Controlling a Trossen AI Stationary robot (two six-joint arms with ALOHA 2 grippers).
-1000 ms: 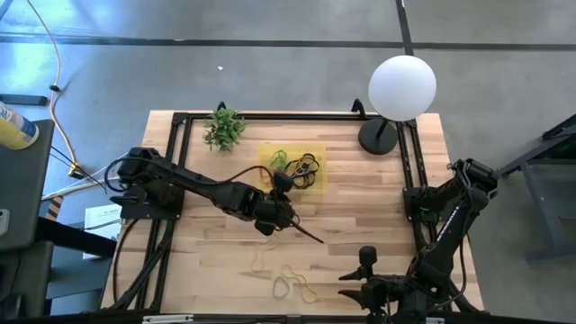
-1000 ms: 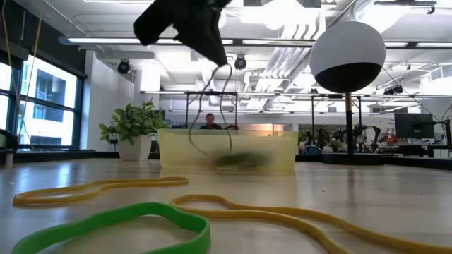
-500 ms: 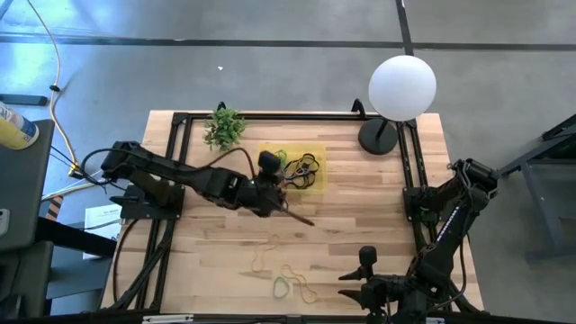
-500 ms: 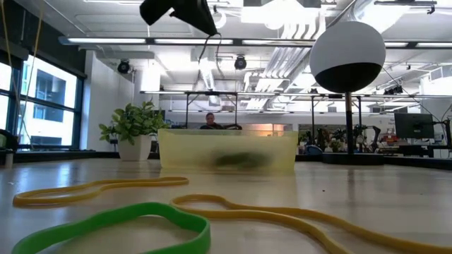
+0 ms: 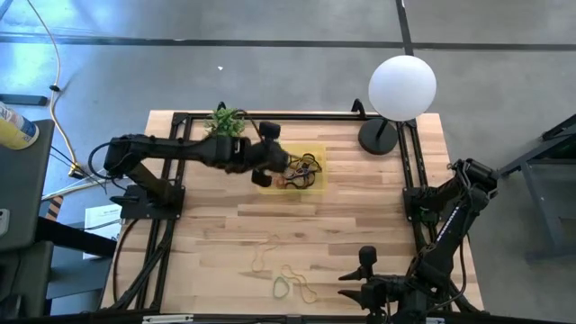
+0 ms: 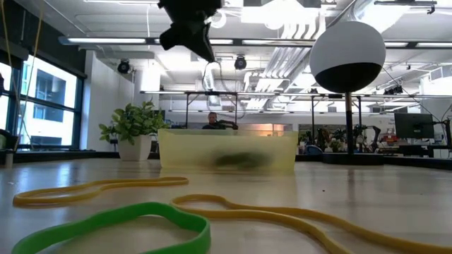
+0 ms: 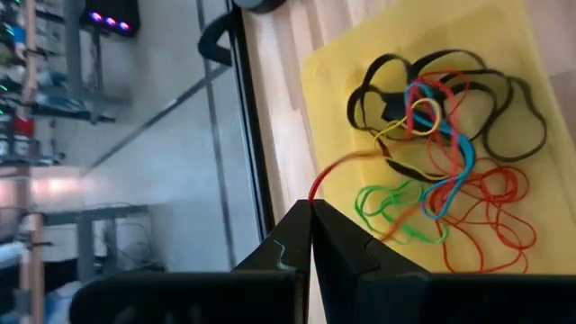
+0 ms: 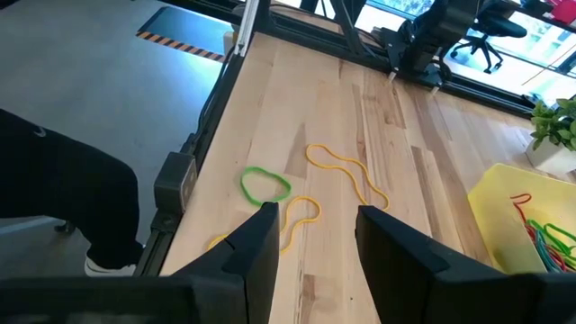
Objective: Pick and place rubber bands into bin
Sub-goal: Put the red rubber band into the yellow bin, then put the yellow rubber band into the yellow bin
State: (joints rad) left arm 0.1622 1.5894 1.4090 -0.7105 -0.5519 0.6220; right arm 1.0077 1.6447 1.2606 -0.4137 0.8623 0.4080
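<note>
Left tool [image 7: 311, 212], earlier short of the bin [image 5: 314, 153], now above it, pinching a rubber band [image 7: 346, 166].

1. The left gripper [image 5: 273, 168] travelled from the desk's middle to above the shallow translucent yellow plastic bin [image 5: 317, 155].
2. The thin red-orange rubber band [image 7: 335, 171] pinched in its closed fingers came along, now dangling over the bin.

Tangled rubber bands [image 7: 441, 153] fill the yellow bin [image 5: 310, 155].
</note>
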